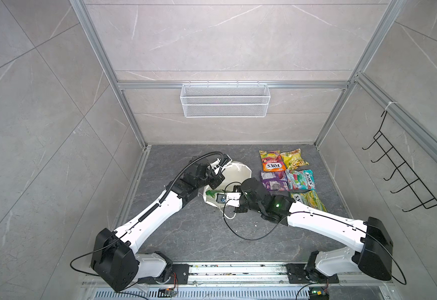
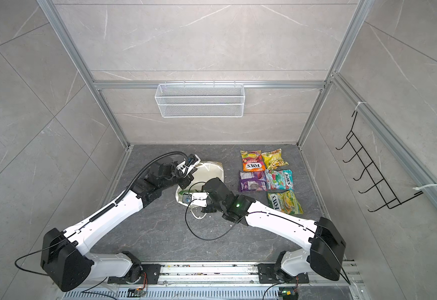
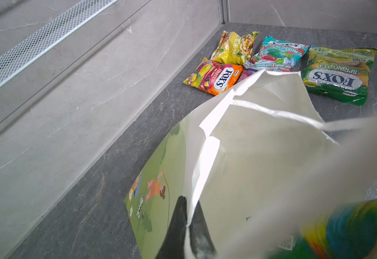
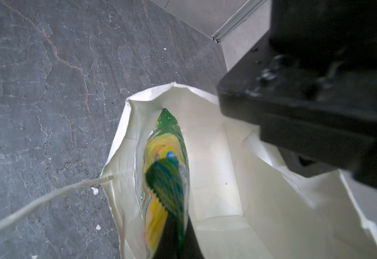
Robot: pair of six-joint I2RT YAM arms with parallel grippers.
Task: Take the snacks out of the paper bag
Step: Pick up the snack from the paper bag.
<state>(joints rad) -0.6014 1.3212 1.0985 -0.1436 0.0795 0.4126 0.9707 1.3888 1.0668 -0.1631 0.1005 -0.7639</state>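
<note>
glossy green and yellow crinkly snack packet (image 4: 165, 145) inside white paper carrier bag with pale green printed front (image 3: 239, 157), pinched at its top seal by right tool (image 4: 180, 228). bag rim clamped by left tool (image 3: 187, 224). five more bright packets (image 1: 300, 179) laid just beside, on dark grey stone surface (image 1: 186, 233). possible trouble: thin seal slipping free, or packet snagging the rim and dragging the bag along.
</note>
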